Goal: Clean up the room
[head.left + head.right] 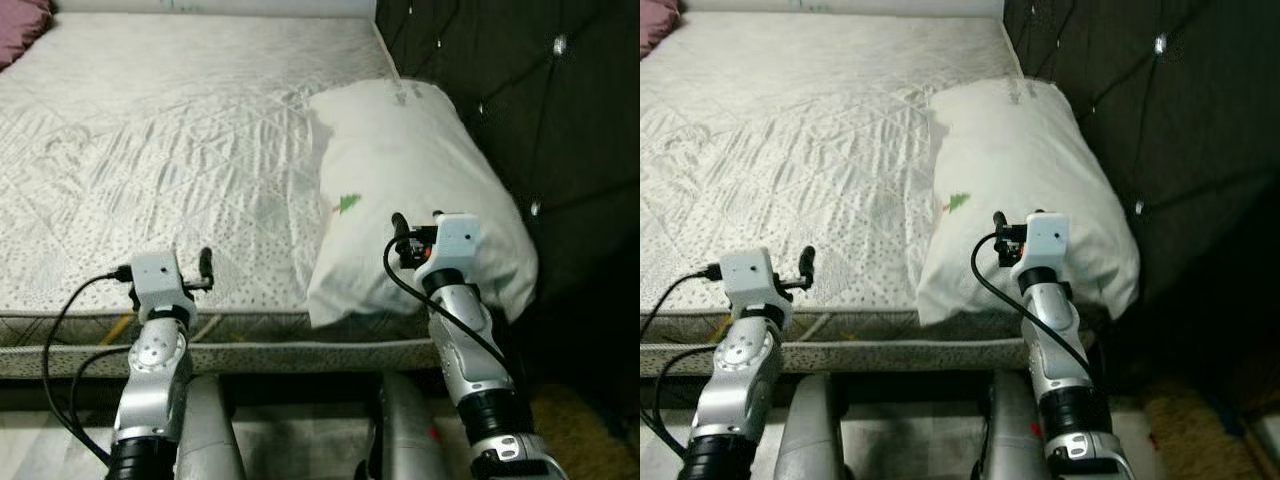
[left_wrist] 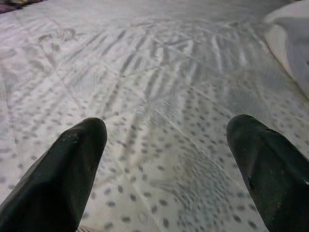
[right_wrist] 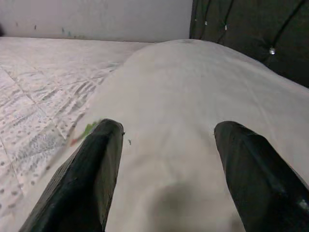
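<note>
Both claws spread wide over the bed, nothing gripped.

I see the white pillow (image 1: 415, 190) lying at the bed's (image 1: 150, 150) 3 o'clock side, against the dark tufted headboard (image 1: 540, 110), its near corner overhanging the mattress edge. The quilted cover toward 10 o'clock is open room, with a purple cushion (image 1: 20, 30) at the far corner. My right claw (image 3: 166, 145) hovers fingers apart above the pillow; my left claw (image 2: 166, 145) hangs open just past the near bed edge, forearm raised.

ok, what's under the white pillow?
The white pillow lies on the quilted mattress, its near end overhanging the mattress edge. Whatever sits beneath the pillow is covered.
</note>
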### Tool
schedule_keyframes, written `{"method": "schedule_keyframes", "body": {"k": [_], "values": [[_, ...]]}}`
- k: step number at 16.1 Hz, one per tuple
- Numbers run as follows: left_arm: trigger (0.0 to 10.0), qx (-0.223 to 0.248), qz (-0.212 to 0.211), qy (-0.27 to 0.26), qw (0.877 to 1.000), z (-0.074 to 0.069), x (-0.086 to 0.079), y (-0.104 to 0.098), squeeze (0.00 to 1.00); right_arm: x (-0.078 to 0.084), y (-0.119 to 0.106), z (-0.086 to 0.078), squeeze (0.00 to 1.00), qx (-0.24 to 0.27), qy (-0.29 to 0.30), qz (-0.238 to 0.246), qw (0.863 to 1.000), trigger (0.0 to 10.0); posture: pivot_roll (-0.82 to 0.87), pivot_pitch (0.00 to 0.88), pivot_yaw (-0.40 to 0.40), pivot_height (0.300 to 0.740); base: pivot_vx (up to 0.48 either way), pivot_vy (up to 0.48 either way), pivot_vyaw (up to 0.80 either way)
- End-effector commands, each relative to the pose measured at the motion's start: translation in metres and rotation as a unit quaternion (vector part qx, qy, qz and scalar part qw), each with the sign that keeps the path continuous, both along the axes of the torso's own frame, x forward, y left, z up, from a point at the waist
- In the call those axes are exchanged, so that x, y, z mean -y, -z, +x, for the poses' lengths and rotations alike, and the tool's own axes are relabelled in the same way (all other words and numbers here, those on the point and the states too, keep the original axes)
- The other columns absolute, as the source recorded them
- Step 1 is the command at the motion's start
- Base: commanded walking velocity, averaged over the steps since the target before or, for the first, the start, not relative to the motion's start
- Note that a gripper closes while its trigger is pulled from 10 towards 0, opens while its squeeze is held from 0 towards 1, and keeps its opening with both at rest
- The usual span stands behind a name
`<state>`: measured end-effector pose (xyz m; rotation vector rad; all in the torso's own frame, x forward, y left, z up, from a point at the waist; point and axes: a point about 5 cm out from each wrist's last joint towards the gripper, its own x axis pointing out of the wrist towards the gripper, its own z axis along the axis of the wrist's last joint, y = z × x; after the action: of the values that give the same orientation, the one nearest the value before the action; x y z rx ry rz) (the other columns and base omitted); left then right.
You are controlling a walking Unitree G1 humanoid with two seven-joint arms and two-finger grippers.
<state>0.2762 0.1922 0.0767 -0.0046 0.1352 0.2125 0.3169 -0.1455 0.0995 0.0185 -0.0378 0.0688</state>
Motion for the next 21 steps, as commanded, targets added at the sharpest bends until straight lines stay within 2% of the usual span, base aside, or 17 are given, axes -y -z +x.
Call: {"method": "schedule_keyframes", "body": {"k": [1, 3, 6, 9, 11, 13, 18, 21], "values": [[10.0, -0.011, -0.006, -0.023, 1.0, -0.003, -0.009, 0.006, 0.0, -0.001, 0.003, 0.001, 0.0, -0.005, 0.002, 0.01, 1.0, 10.0, 0.05, 0.0, -0.035, 0.629, 0.0, 0.0, 0.0], [10.0, -0.038, -0.018, -0.022, 0.999, -0.004, -0.007, 0.022, 0.0, -0.003, 0.018, -0.003, 0.0, -0.034, 0.004, 0.016, 0.999, 10.0, 0.03, 0.0, -0.017, 0.654, 0.0, 0.0, 0.0], [10.0, -0.022, -0.003, 0.016, 1.0, -0.001, 0.004, 0.016, 0.0, 0.0, 0.015, -0.006, 0.0, -0.021, 0.013, 0.013, 1.0, 10.0, 0.03, 0.0, -0.018, 0.693, 0.0, 0.0, 0.0], [10.0, -0.028, 0.013, 0.045, 0.999, -0.004, 0.01, 0.021, 0.0, -0.003, 0.021, -0.014, 0.0, -0.028, 0.005, -0.005, 1.0, 10.0, 0.03, 0.0, -0.023, 0.722, 0.0, 0.0, 0.0], [10.0, -0.031, 0.015, 0.052, 0.998, -0.006, 0.013, 0.024, 0.0, -0.003, 0.025, -0.016, 0.0, -0.036, 0.017, -0.021, 0.999, 10.0, 0.03, 0.0, -0.025, 0.722, 0.0, 0.0, 0.0], [10.0, -0.032, 0.007, 0.054, 0.998, -0.008, 0.014, 0.025, 0.0, -0.003, 0.027, -0.021, 0.0, -0.034, -0.001, -0.019, 0.999, 10.0, 0.02, 0.0, -0.019, 0.732, 0.0, 0.0, 0.0], [10.0, -0.024, 0.027, 0.051, 0.998, -0.003, 0.016, 0.021, 0.0, -0.003, 0.024, -0.015, 0.0, -0.034, 0.014, -0.026, 0.999, 10.0, 0.03, 0.0, -0.028, 0.74, 0.0, 0.0, 0.0], [10.0, -0.006, 0.016, 0.083, 0.996, 0.003, 0.023, 0.012, 0.0, -0.007, 0.016, -0.008, 0.0, -0.022, 0.001, -0.031, 0.999, 10.0, 0.02, 0.0, -0.029, 0.74, 0.0, 0.0, 0.0]]}}
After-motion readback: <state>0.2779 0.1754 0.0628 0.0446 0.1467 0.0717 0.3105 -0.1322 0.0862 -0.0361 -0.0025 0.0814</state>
